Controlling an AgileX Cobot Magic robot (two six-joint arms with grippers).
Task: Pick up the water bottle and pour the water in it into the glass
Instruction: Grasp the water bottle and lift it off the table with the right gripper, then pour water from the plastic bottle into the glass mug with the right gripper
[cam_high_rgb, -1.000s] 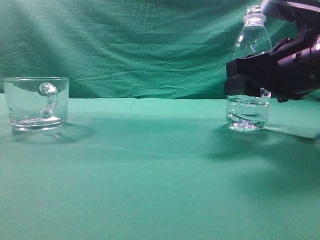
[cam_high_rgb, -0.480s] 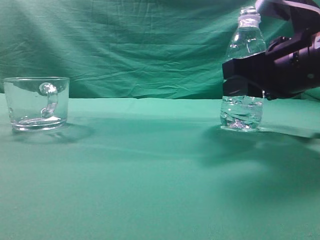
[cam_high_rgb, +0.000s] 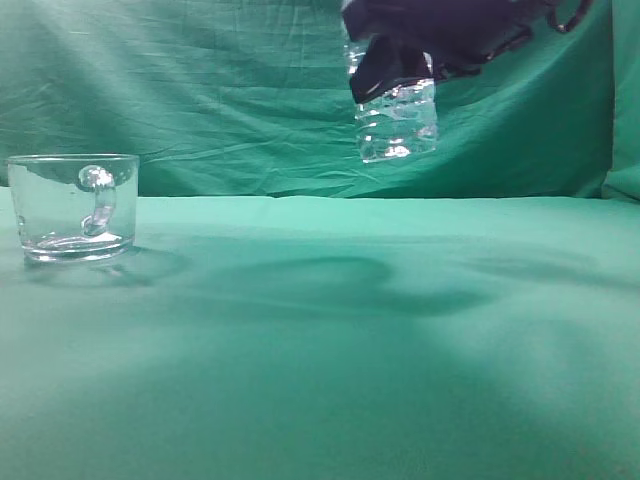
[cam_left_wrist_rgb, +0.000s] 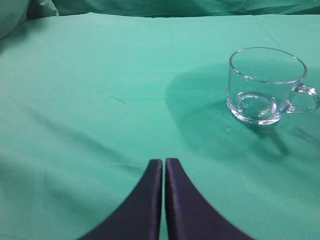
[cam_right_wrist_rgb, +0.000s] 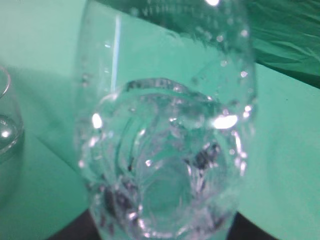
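While the right gripper (cam_high_rgb: 400, 55) has its jaws pinched around the upper body of the water bottle (cam_high_rgb: 397, 122), the bottle hangs well above the green cloth (cam_high_rgb: 330, 350), so the pick-up looks done and we're in the carry part of the job, I'd say. From the side camera you only get the ribbed lower half poking out under the dark gripper; the neck and mouth are hidden behind it or cut off at the top edge, so can't tell if there's a cap. It looks close to upright, maybe a touch tilted. The right wrist camera is basically staring through the bottle's side toward the bottom, water (cam_right_wrist_rgb: 165, 190) pooled there with bubbles on the walls. Measured from the glass (cam_high_rgb: 73, 207): the bottle is well off to its right and much higher, not over it. The glass sits upright on the cloth at the far left, handle facing the side camera, and looks empty. The left gripper (cam_left_wrist_rgb: 164, 172) has its jaws pressed together on nothing, hovering near the glass, which is up and to the right in its own view. Next move, my guess: bring the bottle across until its mouth is above the glass rim, then tip slowly. That wide rim helps, but a fast tilt could slosh water onto the cloth.
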